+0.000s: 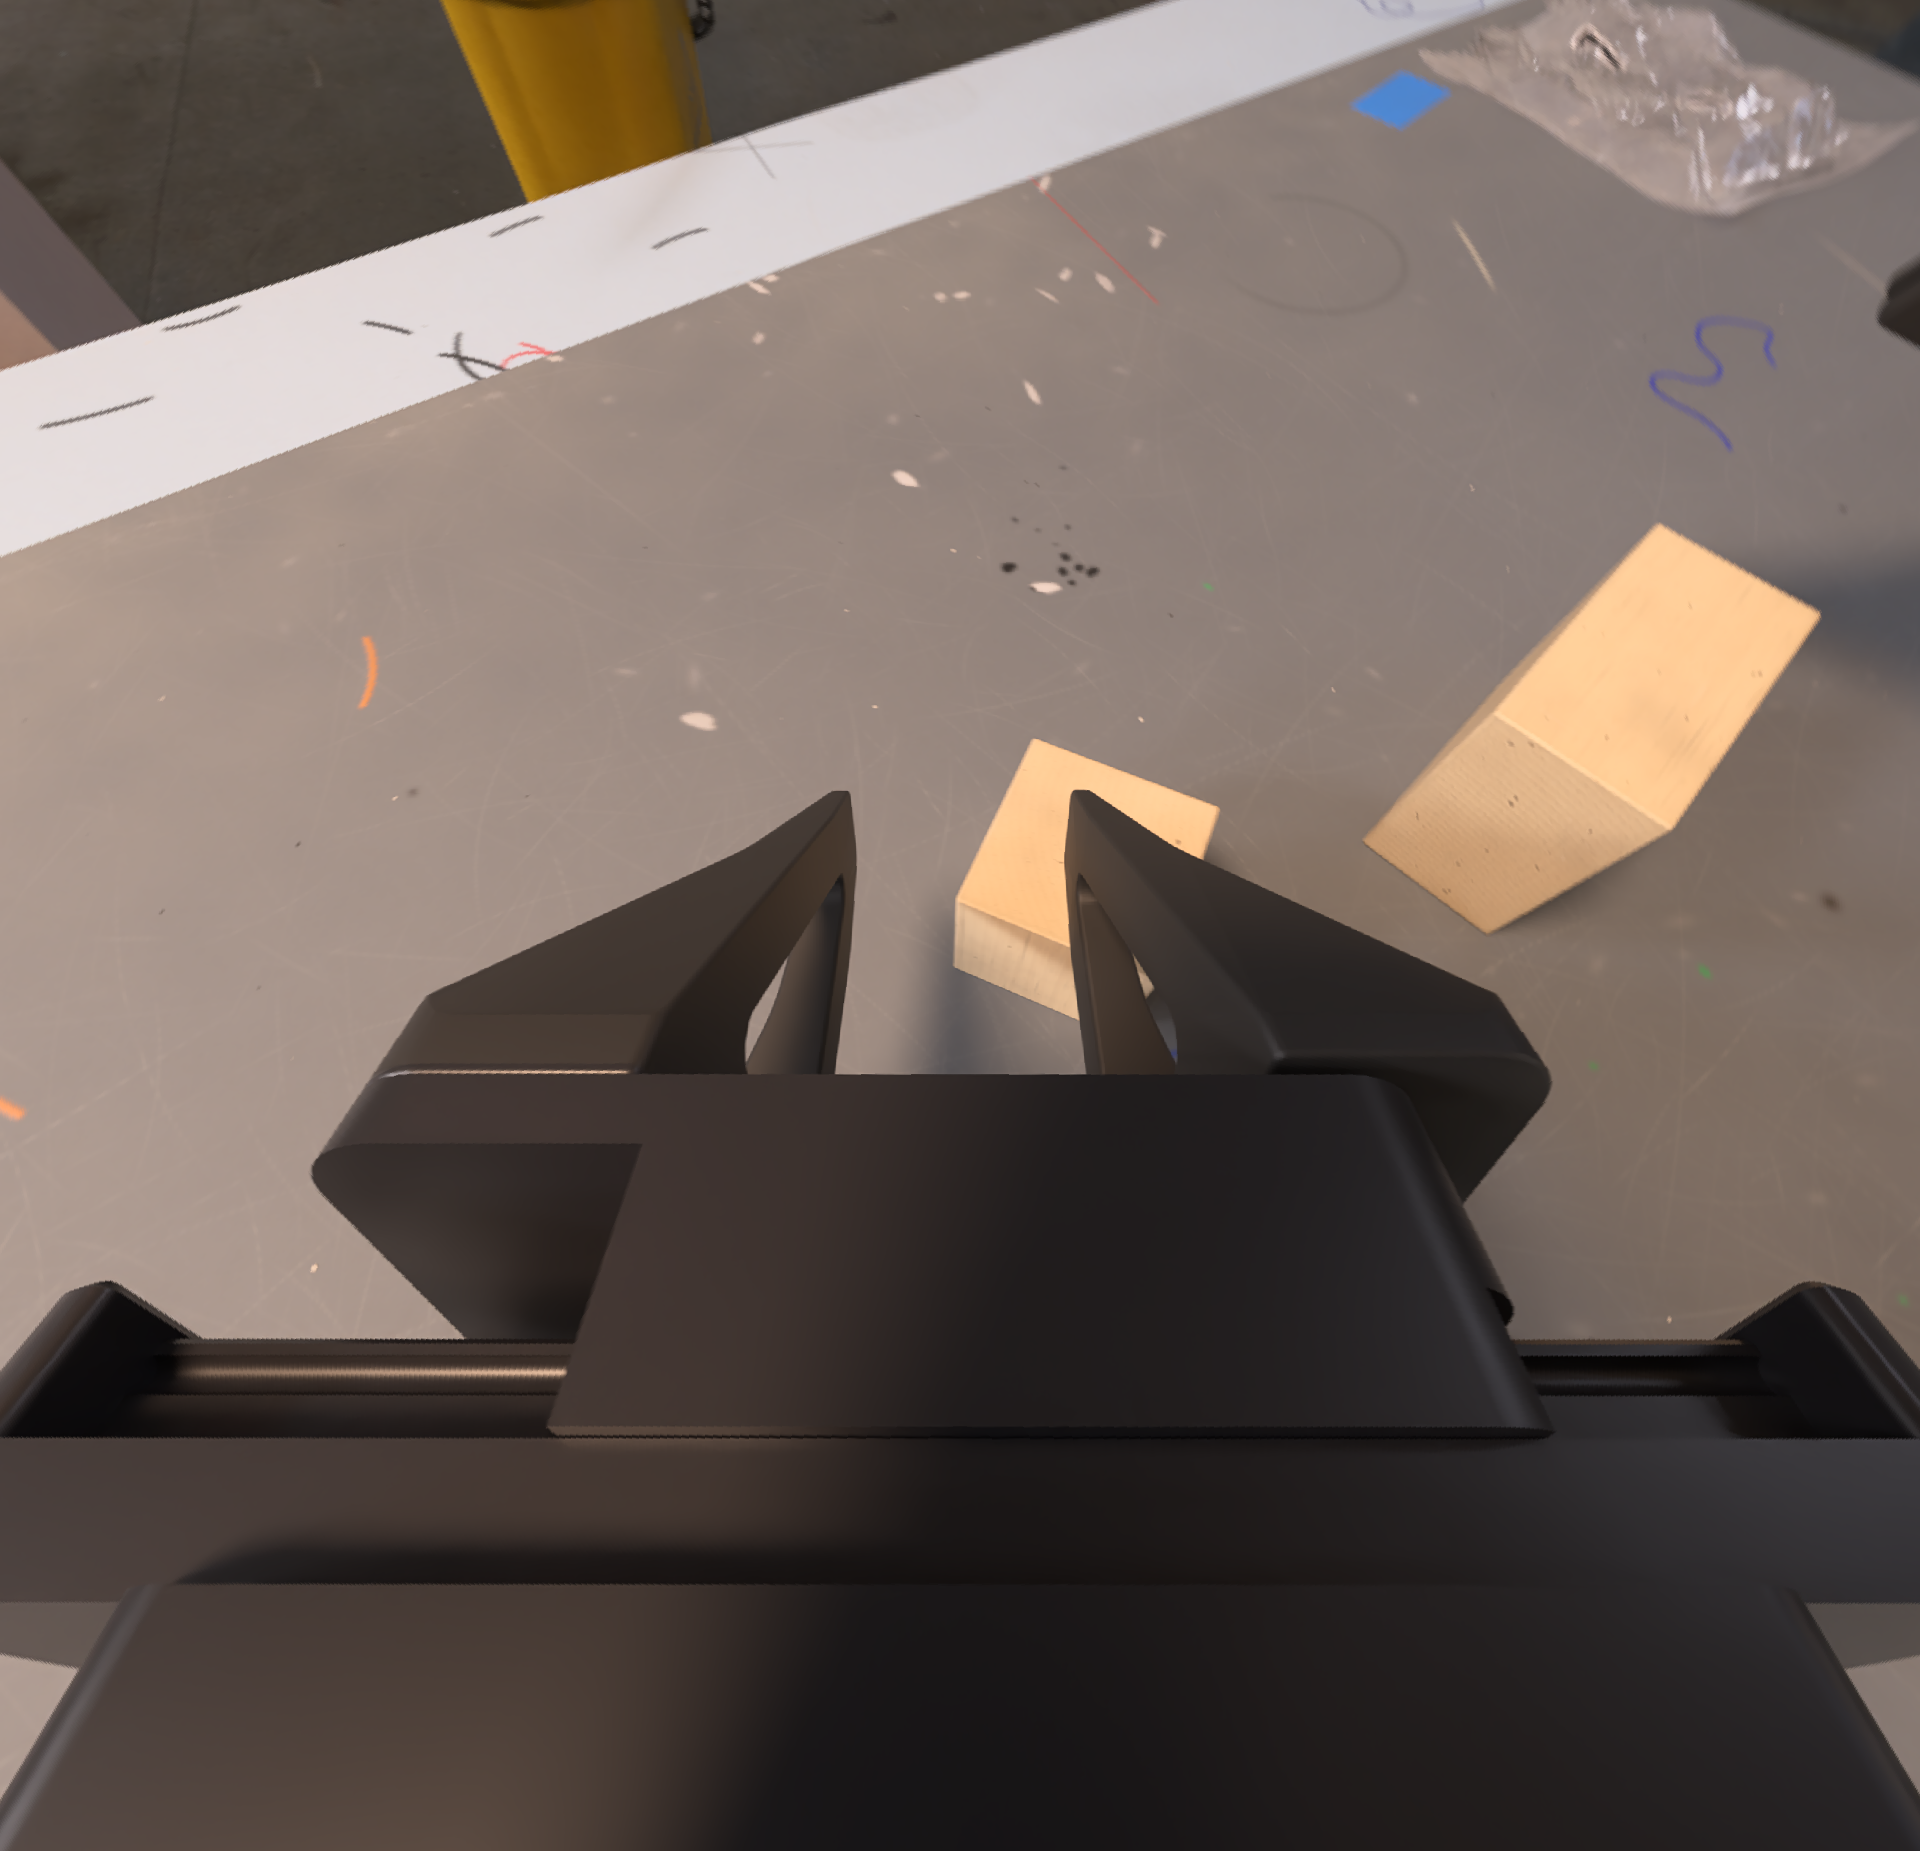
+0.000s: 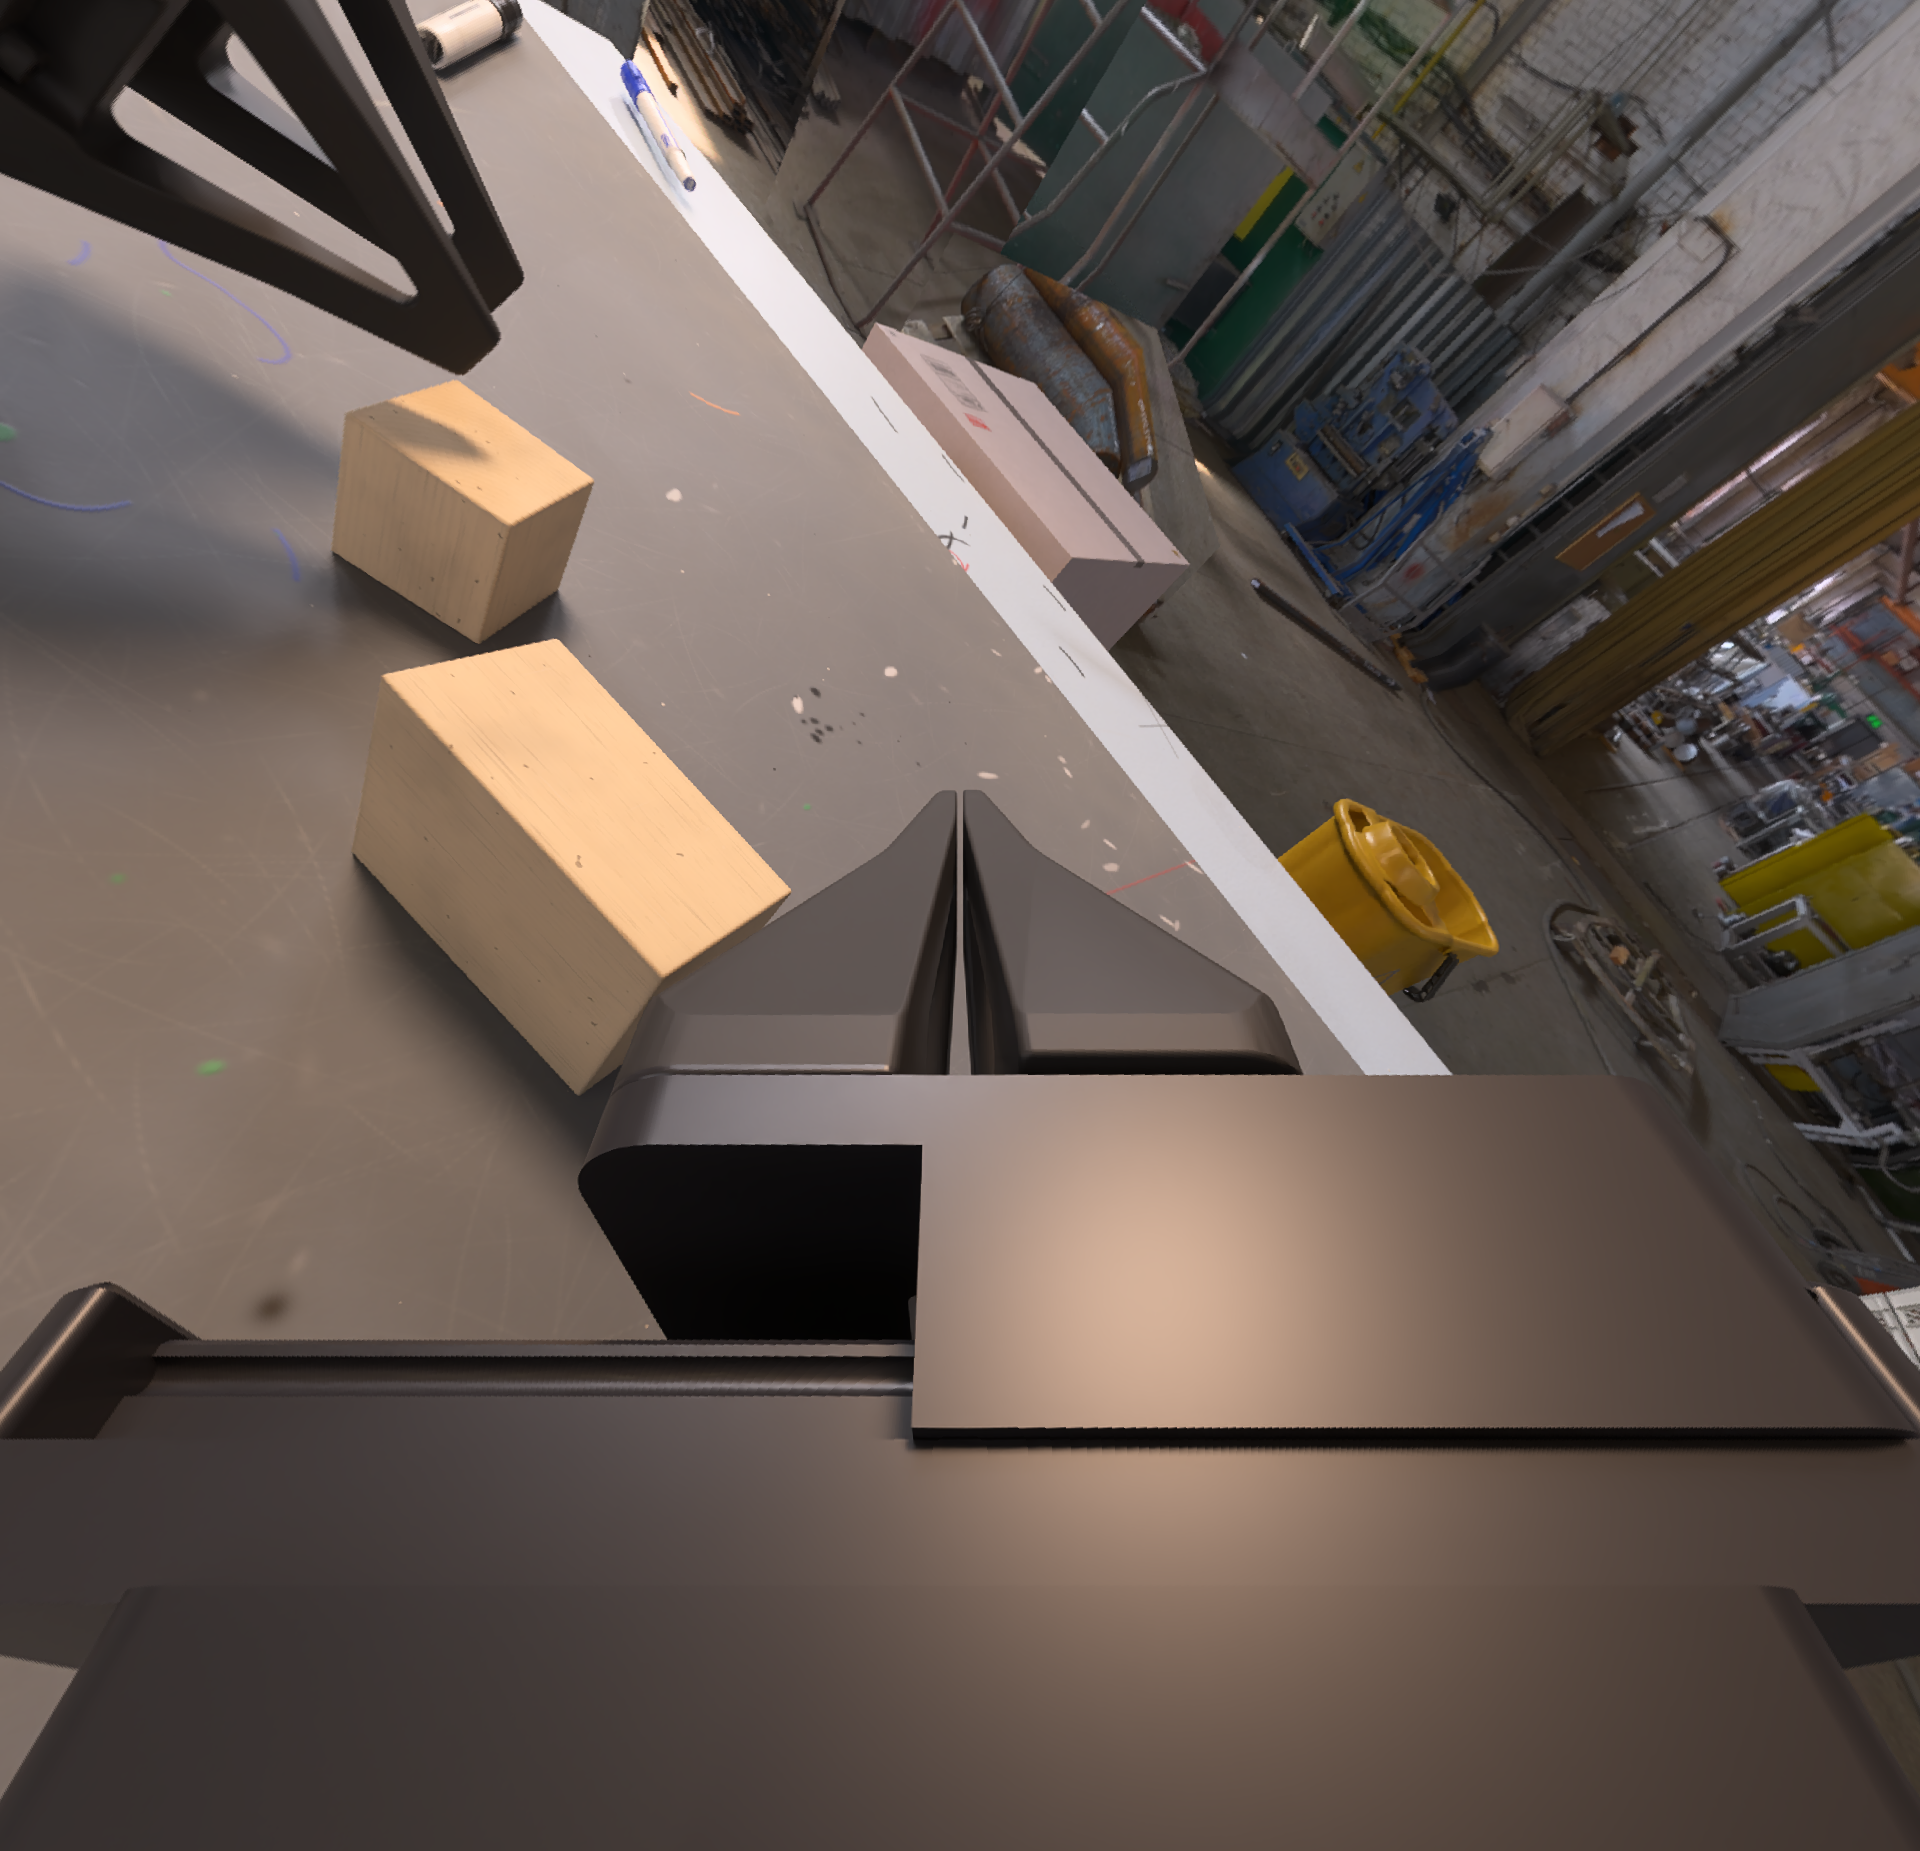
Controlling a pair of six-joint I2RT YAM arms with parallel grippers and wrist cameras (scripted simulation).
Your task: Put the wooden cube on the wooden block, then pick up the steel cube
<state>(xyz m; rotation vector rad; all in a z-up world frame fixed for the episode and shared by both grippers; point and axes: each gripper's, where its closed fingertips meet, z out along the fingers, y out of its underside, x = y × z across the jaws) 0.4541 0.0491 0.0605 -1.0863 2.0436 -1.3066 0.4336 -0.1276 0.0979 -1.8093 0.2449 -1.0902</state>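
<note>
Cube (image 1: 1023, 866) sits on the table (image 1: 520, 762) left of the block (image 1: 1621, 721), unstacked; left claw (image 1: 961, 814) released above it, right claw (image 2: 959, 814) clenched empty.

Pale matt wooden cube (image 1: 1023, 871), scuffed grey table (image 1: 520, 814)

cube (image 1: 1023, 871): right part hidden behind a finger of the left gripper (image 1: 961, 799)
block (image 2: 551, 845): near corner hidden behind the right gripper (image 2: 959, 795)
bucket (image 1: 566, 45): top cut off by the upper edge
left gripper, right wrist view: cut off by the top-left corner
bag (image 1: 1673, 97): contents too unclear to tell
</note>
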